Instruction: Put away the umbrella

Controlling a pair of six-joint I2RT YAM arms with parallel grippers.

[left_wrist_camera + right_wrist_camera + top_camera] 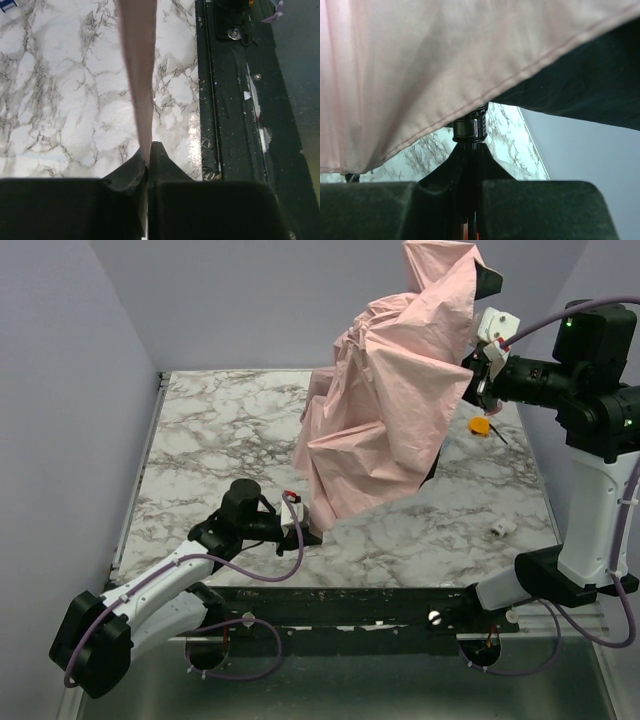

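Note:
The pale pink umbrella (390, 410) hangs in the air over the marble table, its fabric draping down from the upper right to the table's middle. My right gripper (478, 380) is raised at the right and shut on the umbrella's dark shaft (469, 127), with pink fabric (420, 65) filling the upper wrist view. My left gripper (305, 530) lies low near the table's front and is shut on the bottom edge of the fabric, which shows as a pink strip (139, 75) running up from the fingers (161, 160).
A small orange piece (481, 426) shows near the right gripper. A small white object (501, 528) lies on the table at the right. The table's black front rail (235, 100) runs along the near edge. Grey walls enclose the table.

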